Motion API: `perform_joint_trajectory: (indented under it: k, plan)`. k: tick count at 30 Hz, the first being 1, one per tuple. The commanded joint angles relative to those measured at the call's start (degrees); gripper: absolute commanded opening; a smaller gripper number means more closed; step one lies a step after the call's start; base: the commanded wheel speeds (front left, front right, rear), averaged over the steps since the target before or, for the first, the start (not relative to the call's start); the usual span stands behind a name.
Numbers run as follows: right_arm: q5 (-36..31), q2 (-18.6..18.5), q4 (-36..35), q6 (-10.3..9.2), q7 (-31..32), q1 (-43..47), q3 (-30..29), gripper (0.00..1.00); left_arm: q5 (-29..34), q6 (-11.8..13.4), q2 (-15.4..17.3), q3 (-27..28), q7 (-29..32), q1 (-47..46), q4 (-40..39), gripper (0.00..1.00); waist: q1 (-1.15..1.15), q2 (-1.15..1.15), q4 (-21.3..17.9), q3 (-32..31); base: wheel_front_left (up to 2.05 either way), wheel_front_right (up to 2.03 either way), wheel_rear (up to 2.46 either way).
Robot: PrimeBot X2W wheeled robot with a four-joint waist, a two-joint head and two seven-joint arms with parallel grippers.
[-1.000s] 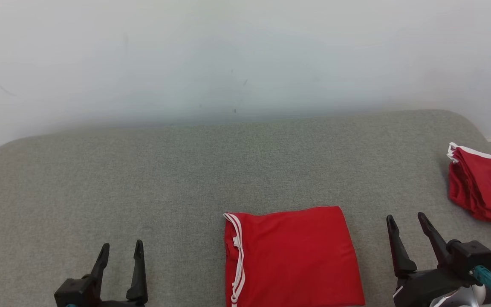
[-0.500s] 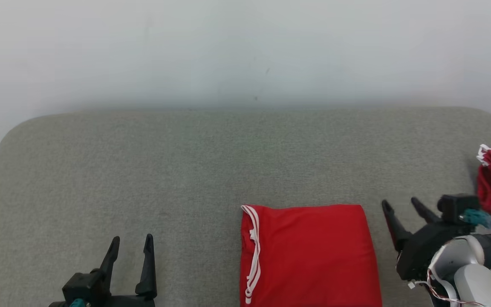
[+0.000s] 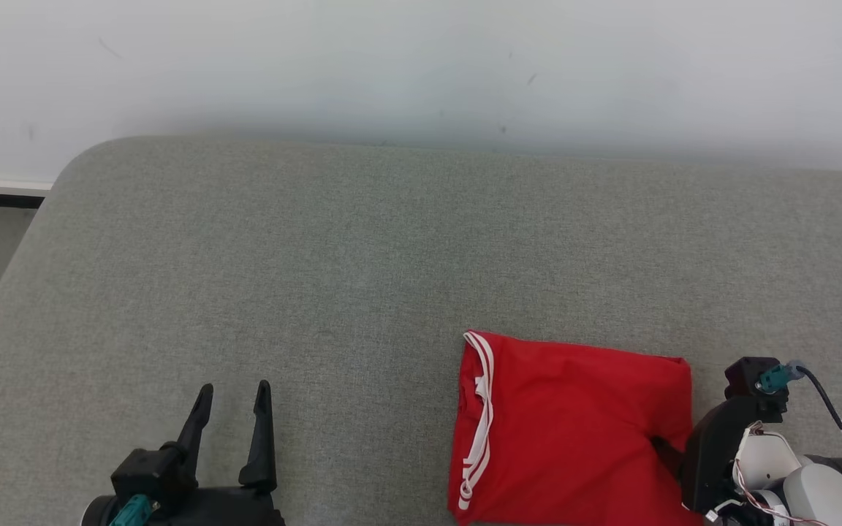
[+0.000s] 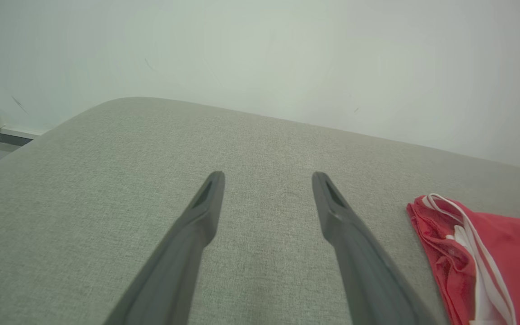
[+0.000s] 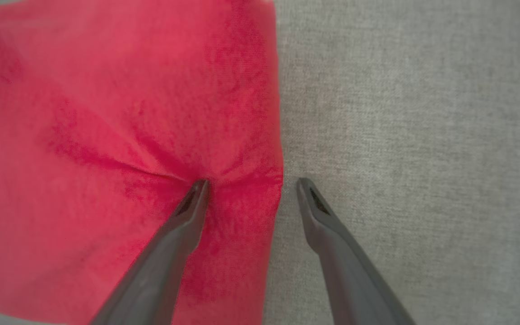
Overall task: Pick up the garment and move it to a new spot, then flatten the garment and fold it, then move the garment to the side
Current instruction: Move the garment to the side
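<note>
Folded red garment flat on the grey cushion, white trim along its left side. Right gripper wide open astride the garment's right edge, one finger pressing a pucker into the cloth, the other over bare cushion just beside it, nothing clasped. Left gripper also spread open and empty over bare cushion, well apart from the garment's left side.

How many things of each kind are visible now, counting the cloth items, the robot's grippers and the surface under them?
Red garment, folded: 1
Gripper, both open: 2 (left gripper, right gripper)
Grey padded surface: 1
Total: 4
</note>
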Motion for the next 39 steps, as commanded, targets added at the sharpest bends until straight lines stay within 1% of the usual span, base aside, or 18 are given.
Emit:
perform_joint_trajectory:
  k: [1,6,8,9,14,17,19,24,29,32,39]
  plan:
    - [-0.6,0.7,-0.3,-0.16,3.0,1.6,-0.1,1.00,-0.1,0.3,0.0,0.3,0.0,-1.1,-0.4,1.00,-0.01,0.00,0.5,0.5,0.00,0.00,0.00]
    - [-0.7,0.8,-2.5,-0.15,7.3,3.3,1.0,1.00,0.0,0.1,0.0,0.3,0.0,-1.7,-0.7,1.00,-0.01,0.00,0.5,0.6,0.00,0.00,0.00]
    - [-1.3,-0.1,-4.2,-0.09,7.1,3.0,1.3,0.23,-0.1,0.2,0.0,0.3,0.0,-2.0,-0.9,1.00,-0.01,0.00,0.4,0.9,0.00,0.00,0.00]
    - [-1.7,-0.5,-5.0,-0.09,6.6,2.4,1.2,0.00,-0.1,0.2,0.0,0.2,0.0,-2.2,-1.0,1.00,-0.01,0.00,0.3,1.1,0.00,0.00,0.00]
    - [-3.2,-3.4,-7.4,-0.09,6.8,-0.9,3.0,0.00,-0.6,0.4,0.0,0.1,0.0,-2.5,-1.9,1.00,-0.01,0.00,-0.4,1.9,0.00,0.00,0.00]
    - [-3.8,-5.3,-8.3,-0.09,7.6,-4.0,4.8,0.00,-0.5,0.7,0.0,0.2,0.0,-2.4,-2.5,1.00,-0.01,0.00,-1.6,2.5,0.00,0.00,0.00]
    - [-3.7,-5.9,-8.7,-0.09,7.6,-6.9,5.6,0.00,-0.2,0.7,0.0,0.7,0.0,-2.4,-2.9,1.00,-0.01,0.00,-3.0,3.1,0.00,0.00,0.00]
    - [-2.6,-5.0,-7.9,-0.09,8.0,-14.4,5.7,0.00,0.6,0.3,0.0,1.9,0.0,-2.4,-4.1,1.00,-0.01,0.00,-7.4,4.7,0.00,0.00,0.00]
    - [-3.6,-6.9,-7.6,-0.09,7.7,-20.6,6.0,0.00,0.9,-0.2,0.0,2.4,0.0,-3.5,-5.5,1.00,-0.01,0.00,-11.9,6.7,0.00,0.00,0.00]
    - [-3.9,-7.8,-7.2,-0.09,7.2,-23.2,5.3,0.00,1.0,0.1,0.0,2.1,0.0,-3.8,-7.1,1.00,-0.01,0.00,-14.2,7.7,0.00,0.00,0.00]
    - [-5.2,-10.4,-6.1,-0.09,6.1,-28.4,4.2,0.00,2.5,-0.4,0.0,1.5,0.0,-5.2,-9.0,1.00,-0.01,0.00,-17.9,10.9,0.00,0.00,0.00]
